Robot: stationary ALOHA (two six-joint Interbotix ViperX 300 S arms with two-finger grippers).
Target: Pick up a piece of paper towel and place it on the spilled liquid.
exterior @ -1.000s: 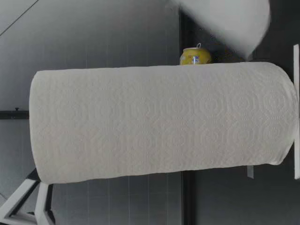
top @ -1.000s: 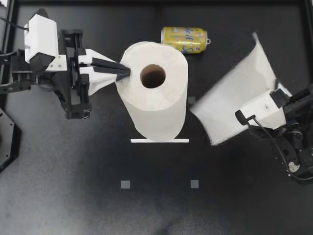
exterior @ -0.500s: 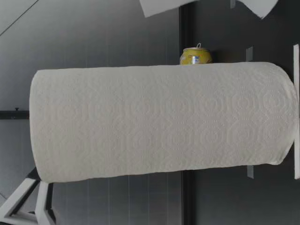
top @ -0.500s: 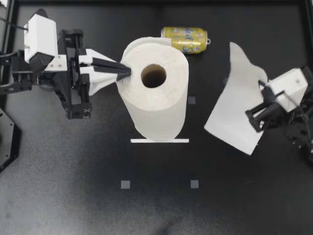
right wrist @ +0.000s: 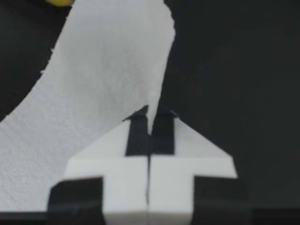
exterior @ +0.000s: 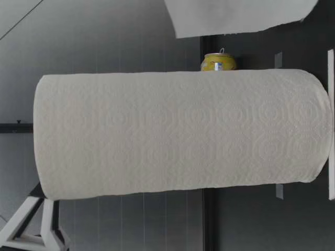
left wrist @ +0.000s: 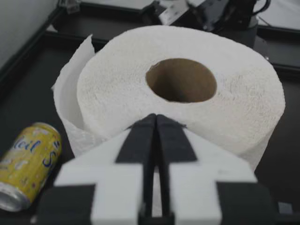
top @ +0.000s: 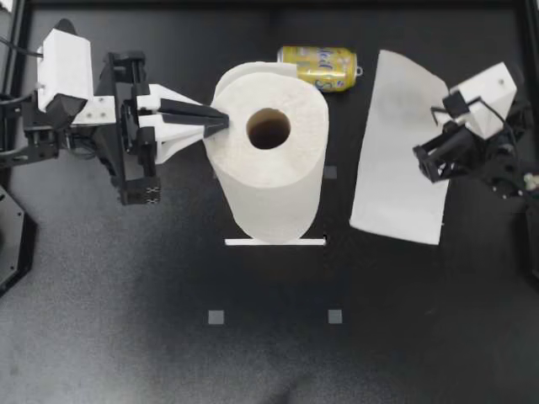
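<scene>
One sheet [top: 396,160] hangs free of the roll [top: 269,168], clamped in your right end effector [top: 423,158] near the can [top: 318,67]. Your left end effector [top: 221,124], pressed together, touches the roll. Placement remains; no spill is visible.

one roll [top: 269,160], one sheet [top: 397,160], one can [top: 318,67]

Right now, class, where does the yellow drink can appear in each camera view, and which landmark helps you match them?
Top view: the yellow drink can lies on its side beside the upright white paper towel roll.
Low view: it peeks out beyond the roll, beside the torn white paper sheet.
Left wrist view: it lies by the roll's base.
Right wrist view: a yellow sliver past the sheet.
Landmark: the roll; in the right wrist view, the sheet.
</scene>
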